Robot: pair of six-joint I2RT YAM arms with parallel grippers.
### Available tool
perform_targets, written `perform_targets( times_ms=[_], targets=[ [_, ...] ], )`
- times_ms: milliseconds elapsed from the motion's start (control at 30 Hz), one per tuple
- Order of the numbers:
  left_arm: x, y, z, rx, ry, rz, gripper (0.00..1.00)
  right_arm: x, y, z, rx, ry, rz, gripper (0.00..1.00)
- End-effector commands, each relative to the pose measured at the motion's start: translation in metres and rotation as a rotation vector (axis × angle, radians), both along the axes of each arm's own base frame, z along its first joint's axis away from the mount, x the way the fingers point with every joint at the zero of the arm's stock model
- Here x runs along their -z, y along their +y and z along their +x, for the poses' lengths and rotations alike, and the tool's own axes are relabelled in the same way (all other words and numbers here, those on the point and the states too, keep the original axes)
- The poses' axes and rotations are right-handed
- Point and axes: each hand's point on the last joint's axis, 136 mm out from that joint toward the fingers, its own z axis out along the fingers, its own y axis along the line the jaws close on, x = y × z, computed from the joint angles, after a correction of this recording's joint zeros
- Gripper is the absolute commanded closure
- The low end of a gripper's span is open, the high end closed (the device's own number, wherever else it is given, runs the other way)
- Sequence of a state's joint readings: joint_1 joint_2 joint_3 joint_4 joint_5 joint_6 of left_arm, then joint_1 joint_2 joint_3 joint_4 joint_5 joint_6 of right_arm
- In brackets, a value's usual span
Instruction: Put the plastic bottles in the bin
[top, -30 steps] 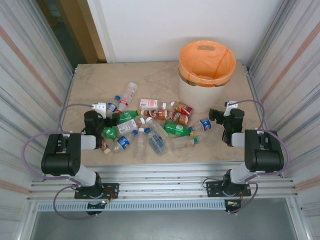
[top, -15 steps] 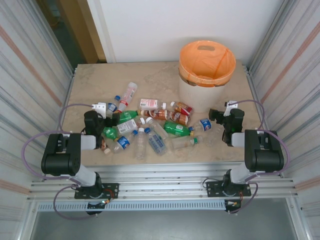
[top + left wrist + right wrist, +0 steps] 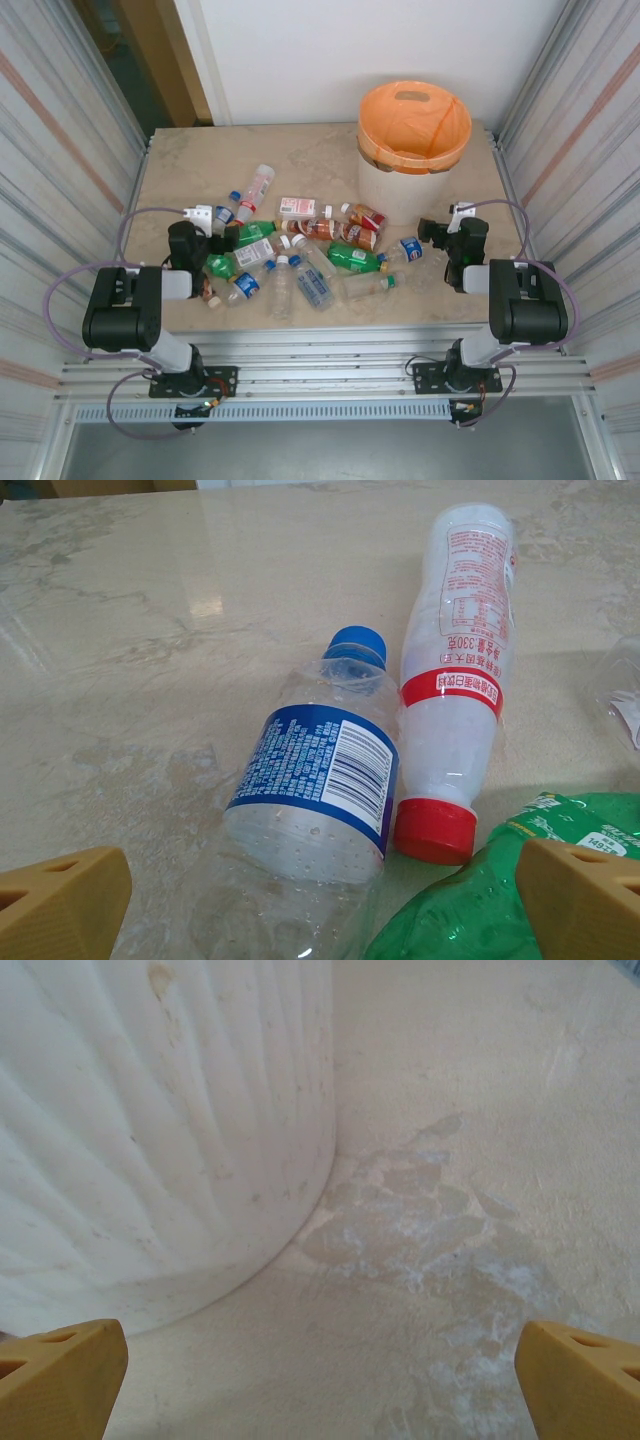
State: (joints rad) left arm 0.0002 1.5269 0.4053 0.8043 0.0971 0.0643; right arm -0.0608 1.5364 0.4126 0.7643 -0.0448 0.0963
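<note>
left gripper [image 3: 320, 900]: fingers spread wide, empty, low over the heap's left edge
ahead of it: blue-capped bottle [image 3: 318, 780] lying beside red-capped bottle [image 3: 455, 670], seemingly touching; green bottle [image 3: 460, 915] nearest
right gripper [image 3: 320, 1375]: fingers wide apart, holding nothing, near the bin [image 3: 160, 1140] wall
plastic bottles [image 3: 300, 262]: lying scattered mid-table [image 3: 200, 170], between both arms
bin position: upright, far right corner

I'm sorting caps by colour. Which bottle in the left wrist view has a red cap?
The bottle with the red label band, cap toward the camera; its neighbour, the blue-labelled bottle, has a blue cap.
</note>
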Motion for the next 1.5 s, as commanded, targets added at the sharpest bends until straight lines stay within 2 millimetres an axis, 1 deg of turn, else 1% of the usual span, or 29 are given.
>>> perform_targets(
  times_ms=[0, 67, 133, 333, 400, 533, 633, 667, 700, 733, 767, 900, 933, 1033, 1133, 1267, 1333, 1400, 1467],
  targets=[
    [-0.009, 0.003, -0.002, -0.007, -0.04, -0.007, 0.01, -0.012, -0.012, 0.006, 0.06, 0.005, 0.003, 0.02],
    [-0.015, 0.007, -0.006, -0.035, -0.066, -0.009, 0.01, -0.015, -0.013, 0.006, 0.069, 0.013, 0.003, 0.02],
    [-0.021, 0.01, -0.009, -0.049, -0.077, -0.012, 0.01, -0.021, -0.021, 0.004, 0.114, 0.02, 0.006, 0.02],
    [-0.047, 0.018, -0.02, -0.097, -0.102, -0.015, 0.01, -0.054, -0.045, -0.01, 0.236, 0.011, 0.028, 0.02],
    [-0.055, 0.023, -0.024, -0.131, -0.106, -0.026, 0.01, -0.065, -0.052, -0.019, 0.282, 0.013, 0.035, 0.02],
    [-0.071, 0.029, -0.033, -0.192, -0.085, -0.079, 0.01, -0.086, -0.068, -0.046, 0.412, 0.042, 0.085, 0.02],
    [-0.079, 0.036, -0.044, -0.259, -0.067, -0.137, 0.01, -0.089, -0.071, -0.07, 0.475, 0.108, 0.115, 0.02],
    [-0.083, 0.038, -0.048, -0.274, -0.069, -0.15, 0.01, -0.09, -0.069, -0.076, 0.481, 0.124, 0.127, 0.02],
    [-0.086, 0.039, -0.052, -0.293, -0.072, -0.173, 0.01, -0.085, -0.067, -0.083, 0.483, 0.162, 0.14, 0.02],
    [-0.089, 0.041, -0.057, -0.315, -0.07, -0.199, 0.01, -0.09, -0.063, -0.091, 0.48, 0.167, 0.161, 0.02],
    [-0.091, 0.043, -0.062, -0.334, -0.069, -0.221, 0.01, -0.088, -0.06, -0.097, 0.476, 0.193, 0.178, 0.02],
    [-0.101, 0.044, -0.082, -0.374, -0.072, -0.304, 0.01, -0.076, -0.045, -0.123, 0.471, 0.333, 0.256, 0.02],
    [-0.102, 0.044, -0.086, -0.385, -0.071, -0.325, 0.01, -0.071, -0.04, -0.13, 0.466, 0.377, 0.279, 0.02],
    [-0.104, 0.043, -0.098, -0.401, -0.059, -0.376, 0.01, -0.064, -0.021, -0.143, 0.424, 0.457, 0.336, 0.02],
    [-0.107, 0.041, -0.106, -0.4, -0.053, -0.403, 0.01, -0.059, 0.001, -0.151, 0.367, 0.512, 0.359, 0.02],
    [-0.111, 0.044, -0.115, -0.431, -0.052, -0.429, 0.01, -0.05, 0.03, -0.159, 0.297, 0.592, 0.354, 0.02],
    [-0.111, 0.045, -0.119, -0.441, -0.052, -0.431, 0.01, -0.045, 0.038, -0.162, 0.286, 0.625, 0.349, 0.02],
    [-0.109, 0.046, -0.122, -0.448, -0.046, -0.426, 0.01, -0.038, 0.041, -0.163, 0.286, 0.657, 0.343, 0.0],
    [-0.109, 0.048, -0.125, -0.46, -0.041, -0.418, 0.01, -0.034, 0.044, -0.162, 0.283, 0.674, 0.35, 0.02]
  ],
)
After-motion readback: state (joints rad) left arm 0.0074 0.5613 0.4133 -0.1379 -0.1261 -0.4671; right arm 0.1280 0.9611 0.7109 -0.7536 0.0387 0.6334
